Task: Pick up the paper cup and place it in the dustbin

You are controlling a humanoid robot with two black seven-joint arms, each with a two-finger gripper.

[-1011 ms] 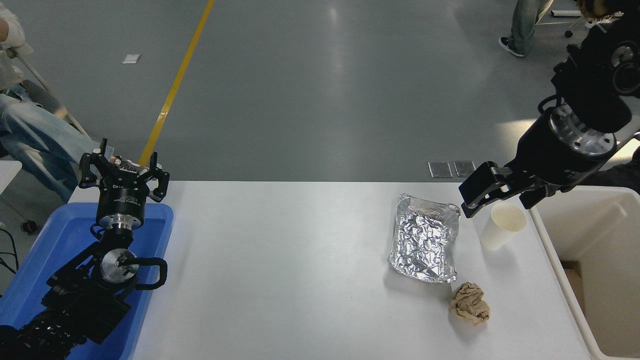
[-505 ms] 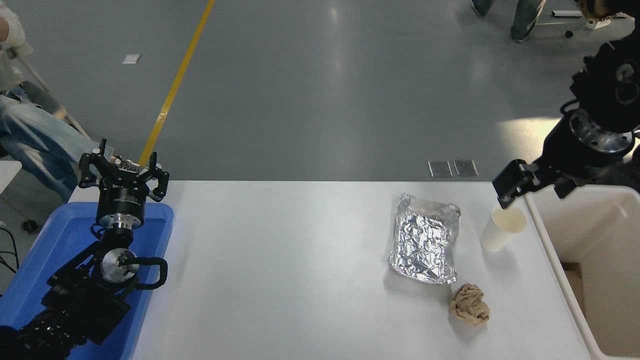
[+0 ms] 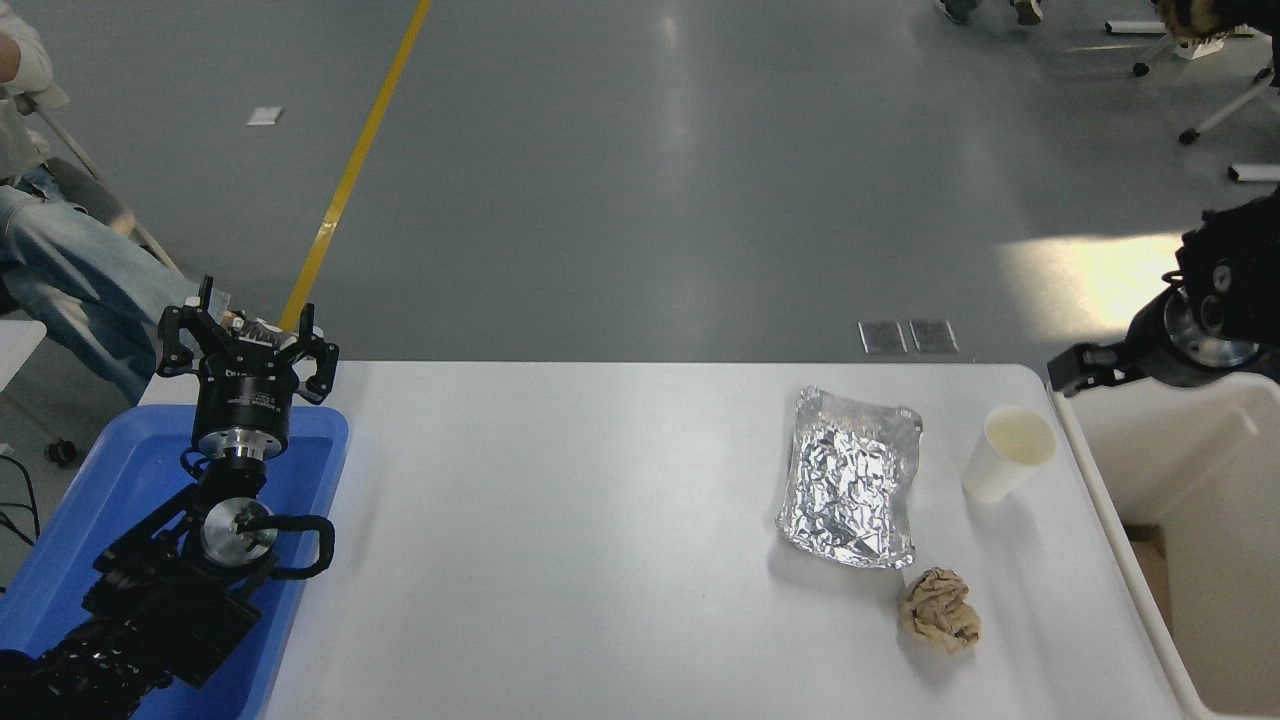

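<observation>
So, working across from the left of the frame: the left end effector (image 3: 248,340) is parked at the lower left over the blue tray (image 3: 110,470), fingers spread wide and holding nothing. It's way too far off to matter for this one.

Middle of the white worktop (image 3: 560,540) is bare. Right of centre there's the silver foil tray (image 3: 850,478), and below it, toward the lower right, a crumpled brown paper ball (image 3: 938,610).

Then the paper cup (image 3: 1008,453), standing upright just right of the foil tray, mouth up, long axis vertical, nothing touching it. It sits close to the worktop's right edge, and the dustbin (image 3: 1200,460) is right beside that edge, so the carry looks short.

The right end effector (image 3: 1078,366) is the nearer one by a mile. It hangs up and to the right of the cup, over the dustbin's far-left corner, clear of the cup. So the cup lies down and to the left of it in the frame. Only a bit of one dark finger shows past the wrist, so whether it's spread or closed can't be told, though nothing seems to be in it. The arm comes in from the right edge, wrist angled left toward the cup.
</observation>
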